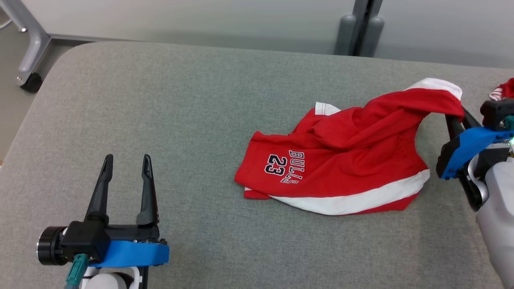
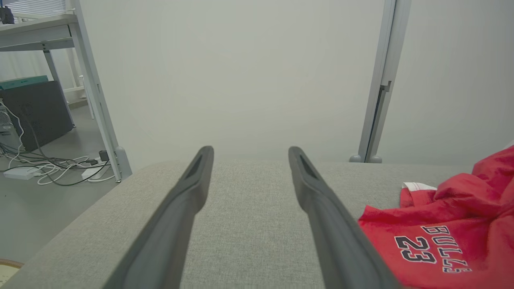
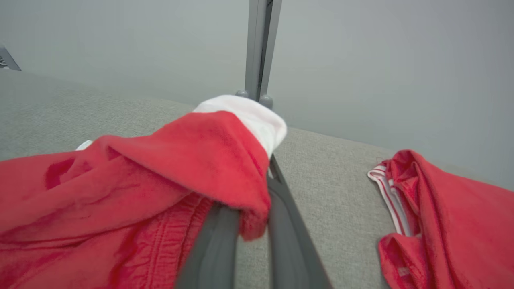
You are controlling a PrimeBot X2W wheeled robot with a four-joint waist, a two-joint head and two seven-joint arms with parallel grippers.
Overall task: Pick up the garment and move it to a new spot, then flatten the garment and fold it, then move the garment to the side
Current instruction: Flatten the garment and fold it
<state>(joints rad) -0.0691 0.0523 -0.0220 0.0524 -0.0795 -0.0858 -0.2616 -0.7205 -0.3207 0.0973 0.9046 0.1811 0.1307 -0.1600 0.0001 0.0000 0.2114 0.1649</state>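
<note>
Two grippers: right gripper at the frame's right edge is pinched onto a raised corner of the red garment, left gripper gapes wide at lower left.

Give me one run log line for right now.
stage: pickup | right gripper: jaws shut on red garment corner | left gripper: open, idle

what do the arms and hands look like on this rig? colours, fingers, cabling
Left hand: two long, tapered matte-black fingers on a black body, blue bracket beneath, teal cable plug, black cylindrical stub at the side. Right hand: same dark fingers and blue bracket, on a pale grey-white forearm.
</note>
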